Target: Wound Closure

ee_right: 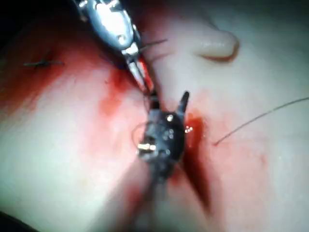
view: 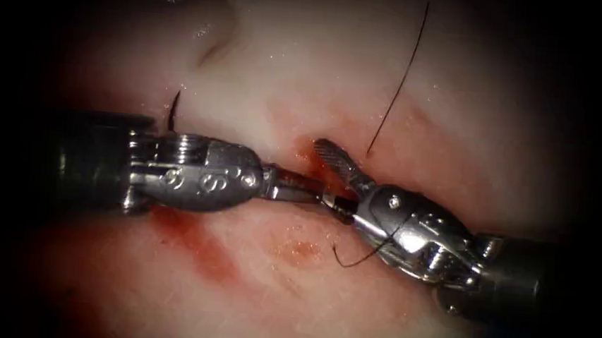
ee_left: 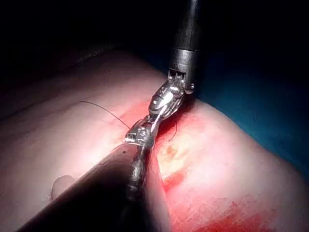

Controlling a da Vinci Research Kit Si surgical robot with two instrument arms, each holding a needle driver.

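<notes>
Endoscope view is showing both tools meeting tip to tip over the cut (view: 308, 164) in the tissue (view: 309, 56). The left tool (view: 308, 185) is reaching in with its jaws together, though what they are pinching, if anything, I cannot tell. The right tool (view: 332, 175) is standing with its jaws apart, one serrated jaw raised over the red fluid (view: 200, 243), clamping nothing. Dark thread (view: 399, 80) is running up across the tissue right of the cut, and a loop of it is lying beside the right tool. The needle I cannot make out. Right wrist view is showing what looks like one stitch (ee_right: 43, 63) already placed; the cut beneath the tools is looking unclosed, so closure seems only partly done.
</notes>
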